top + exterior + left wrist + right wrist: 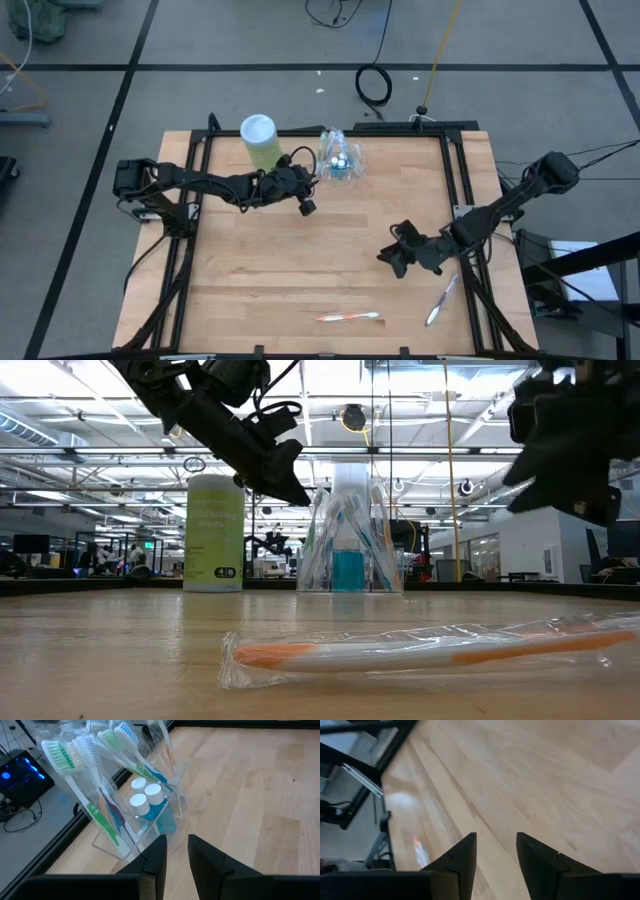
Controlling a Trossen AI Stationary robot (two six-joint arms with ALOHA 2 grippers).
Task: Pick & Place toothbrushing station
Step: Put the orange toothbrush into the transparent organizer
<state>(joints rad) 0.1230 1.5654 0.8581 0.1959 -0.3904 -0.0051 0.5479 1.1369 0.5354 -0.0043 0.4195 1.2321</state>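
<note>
The toothbrushing station (338,155) is a clear holder standing on the table near its far edge. It holds wrapped toothbrushes (95,775) upright and three white-capped blue tubes (145,797). My left gripper (314,178) hovers just left of and nearer than the station; its fingers (176,849) are open, with nothing between them. My right gripper (390,260) hangs open over bare wood at the right of the table, its fingers (495,845) holding nothing. A wrapped orange-and-white toothbrush (350,317) lies flat near the front edge.
A green canister with a white lid (260,140) stands at the far edge, left of the station. Another wrapped toothbrush (440,300) lies by the right rail. Black frame rails (455,180) run along the table's sides. Bare wood lies between the two arms.
</note>
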